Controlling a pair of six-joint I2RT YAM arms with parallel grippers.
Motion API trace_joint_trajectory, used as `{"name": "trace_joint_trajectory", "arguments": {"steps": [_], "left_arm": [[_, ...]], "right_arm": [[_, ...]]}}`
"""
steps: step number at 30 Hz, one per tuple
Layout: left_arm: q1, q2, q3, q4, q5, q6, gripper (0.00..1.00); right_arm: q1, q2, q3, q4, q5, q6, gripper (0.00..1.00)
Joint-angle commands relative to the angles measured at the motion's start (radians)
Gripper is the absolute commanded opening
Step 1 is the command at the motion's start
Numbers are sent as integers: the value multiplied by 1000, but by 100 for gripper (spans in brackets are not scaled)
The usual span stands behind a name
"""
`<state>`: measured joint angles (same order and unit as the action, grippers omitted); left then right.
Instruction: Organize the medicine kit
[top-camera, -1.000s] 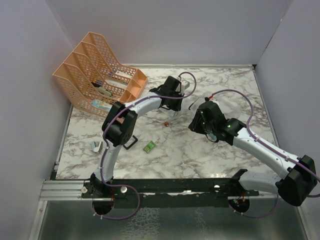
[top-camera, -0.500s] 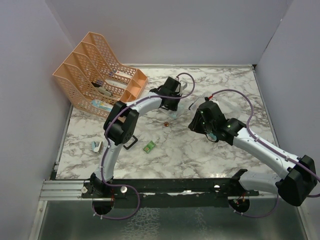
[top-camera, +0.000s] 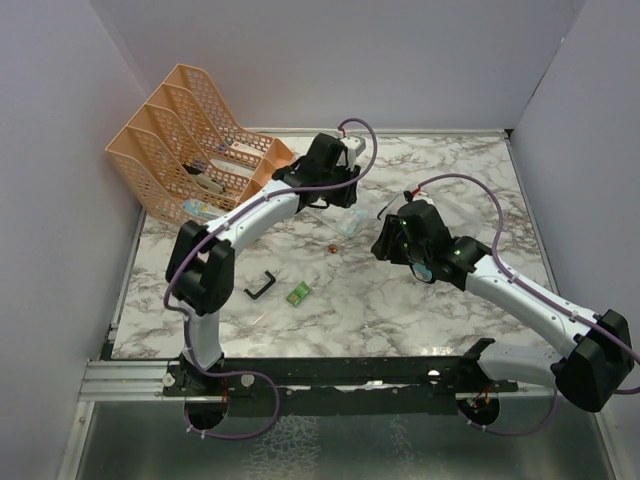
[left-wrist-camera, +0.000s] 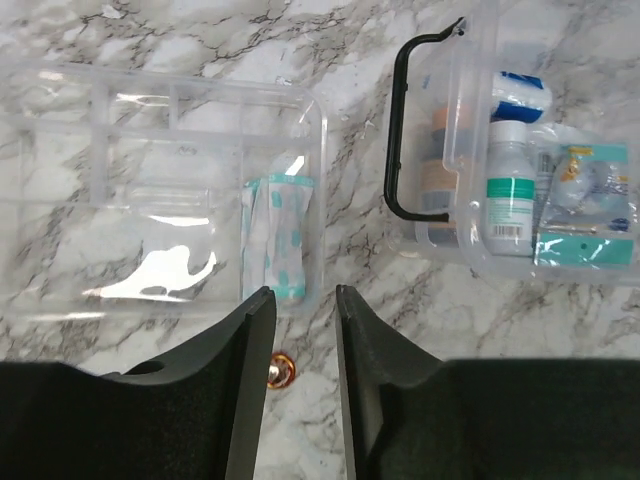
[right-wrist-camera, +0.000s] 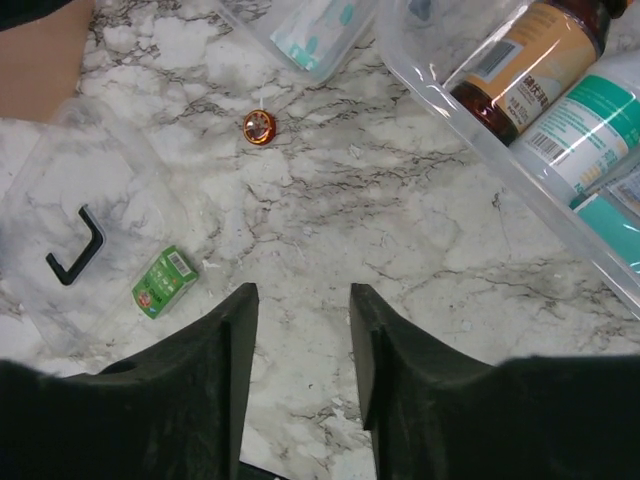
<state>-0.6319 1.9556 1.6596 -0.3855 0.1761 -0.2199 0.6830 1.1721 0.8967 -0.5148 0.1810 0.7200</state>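
My left gripper (left-wrist-camera: 303, 300) and right gripper (right-wrist-camera: 300, 295) stand parted, empty. Stowed: teal-patterned sachets (left-wrist-camera: 280, 235) in clear plastic divided tray (left-wrist-camera: 150, 130). Judged outstanding: 1 orange round tin (right-wrist-camera: 259, 127), upper left; 1 green carton (right-wrist-camera: 164, 281), lower left.

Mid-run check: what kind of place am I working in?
Likely a robot test booth, not a clinic: plain walls box in a marble-pattern tabletop, with a metal mounting rail along its near edge.

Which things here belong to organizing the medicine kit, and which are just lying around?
Job: clear kit box, divider tray, teal packets, green box, orange tin, handled lid.
Lying about: peach file rack.
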Motion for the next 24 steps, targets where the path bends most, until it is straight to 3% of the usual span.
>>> {"name": "trace_joint_trajectory", "arguments": {"steps": [1,5,9,11,14,19,24], "left_arm": [[4,-187,-113,-38,-118,-58,37],[6,-393,-243,-55,-244,-75,53],[12,-553,-351,-106,-335,-85,60],[14,-628,-401,-127,-379,-93,63],[16,-764,-487,-129,-459,-114,71],[17,-938,-632,-51,-537,-83,89],[18,-1031,-724,-4,-626,-164,92]], "right_arm": [[5,37,29,61,-31,-81,47],[21,95,58,65,-36,-97,52],[59,166,123,69,-9,-123,68],[85,221,173,52,4,-130,70],[119,307,240,32,25,-128,69],[125,461,338,32,42,-112,52],[125,627,474,-56,152,-42,50]]}}
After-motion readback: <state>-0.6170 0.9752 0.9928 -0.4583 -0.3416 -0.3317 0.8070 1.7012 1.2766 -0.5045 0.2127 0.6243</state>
